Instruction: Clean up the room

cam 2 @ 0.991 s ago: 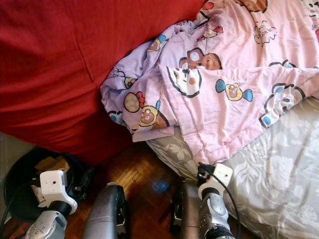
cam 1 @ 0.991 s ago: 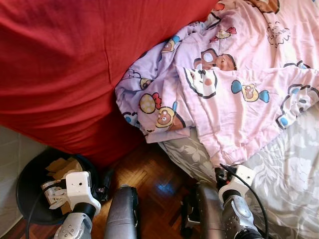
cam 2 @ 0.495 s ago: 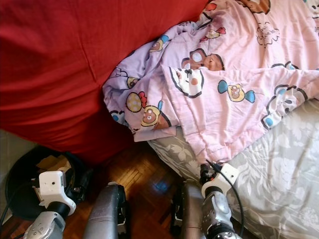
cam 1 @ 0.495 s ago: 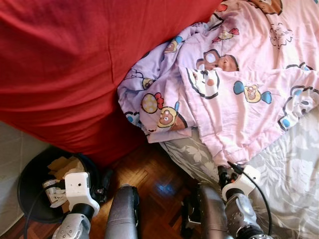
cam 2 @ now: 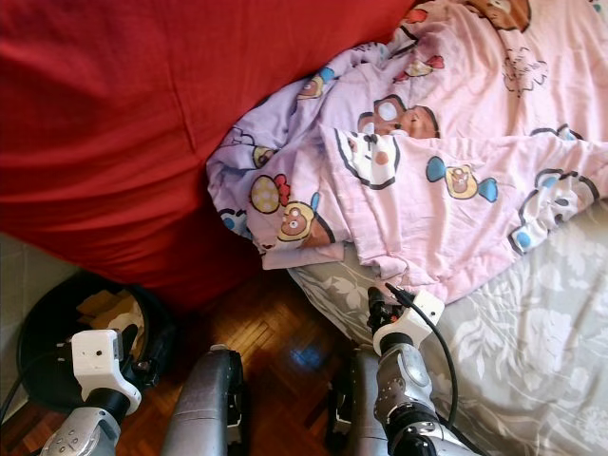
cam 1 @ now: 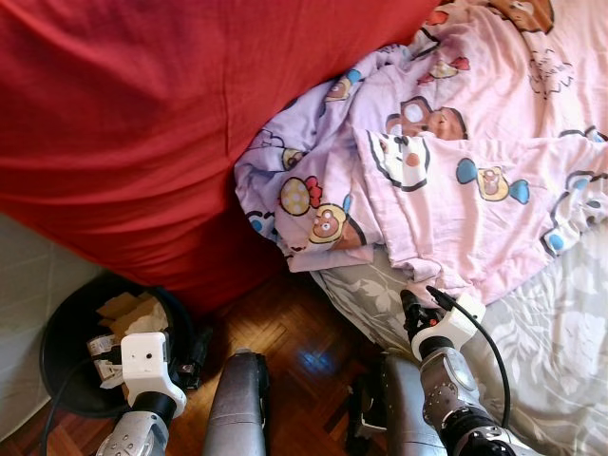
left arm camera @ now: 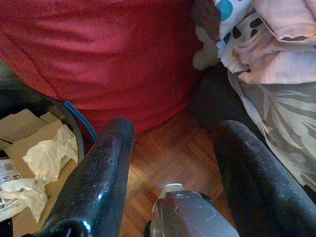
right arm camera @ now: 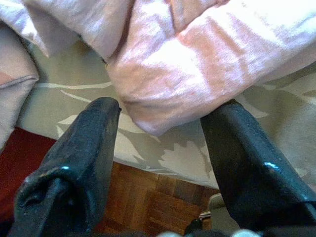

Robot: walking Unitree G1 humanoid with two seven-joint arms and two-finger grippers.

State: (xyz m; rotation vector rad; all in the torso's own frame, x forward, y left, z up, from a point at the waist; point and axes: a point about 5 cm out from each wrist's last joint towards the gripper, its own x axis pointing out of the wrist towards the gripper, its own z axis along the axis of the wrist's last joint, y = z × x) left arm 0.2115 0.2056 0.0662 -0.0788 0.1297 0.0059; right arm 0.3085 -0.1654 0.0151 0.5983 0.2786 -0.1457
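You see a soft pink blanket with cartoon pictures (cam 1: 475,180) lying crumpled on a bed with a grey flowered sheet (cam 1: 560,351). Its purple side (cam 1: 313,190) is bunched against a big red cover (cam 1: 142,123). One pink corner (right arm camera: 148,118) hangs at the bed's edge.

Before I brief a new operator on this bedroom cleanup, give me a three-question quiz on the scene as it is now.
1. True or false: the right gripper has its fingers open around a fold of the pink blanket.
2. What lies inside the black bin? A) socks B) cardboard and crumpled paper C) toys
3. Fill in: the big cushion beside the bed is ____ in colour.

Key: 1 true; 2 B; 3 red.
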